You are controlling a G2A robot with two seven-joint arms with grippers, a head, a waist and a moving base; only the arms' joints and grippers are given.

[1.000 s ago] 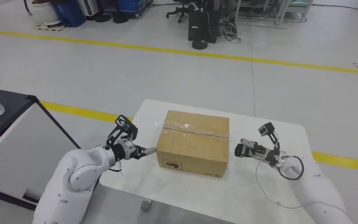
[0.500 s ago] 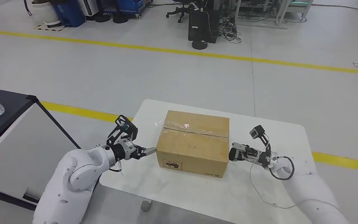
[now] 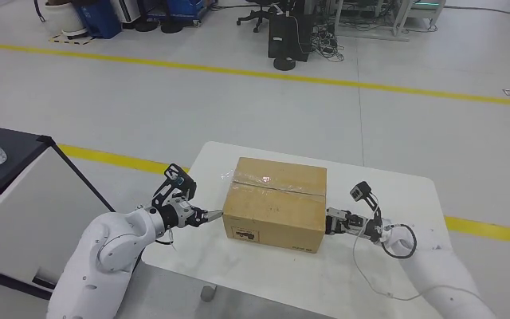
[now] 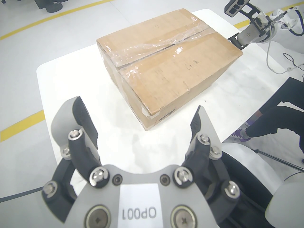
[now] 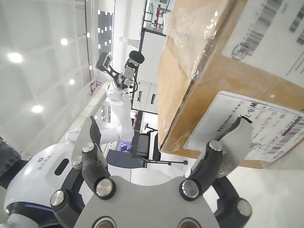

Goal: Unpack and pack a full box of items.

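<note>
Cardboard now sits hard up against my right tool [image 5: 166,122]. A second ago that arm was just short of the box [image 3: 275,203]. It has since slid in along the table [image 3: 382,191], and one finger [image 5: 239,129] now lies on the white label [image 5: 273,115] on the end face in front of it. The other finger stands out in free air past the box's corner. The jaws are spread wide and grip nothing, so this is a touch, not a hold.

My left tool [image 4: 139,106] has not stirred in that time. It is wide open and empty, pointing at the opposite end of the box, with the near corner just ahead of its fingertips and a strip of bare table between.

So the box lies between my two tools, flat on the table. Its flaps are shut, and clear tape [image 4: 161,41] runs crinkled along the top seam and down over the end.

I read the right arm's approach as the start of bracing or steadying the box from that end. Nothing is unpacked yet, since the seal is unbroken. The left side has not closed in to match, so a push from the right alone could skid the box toward my left tool.
</note>
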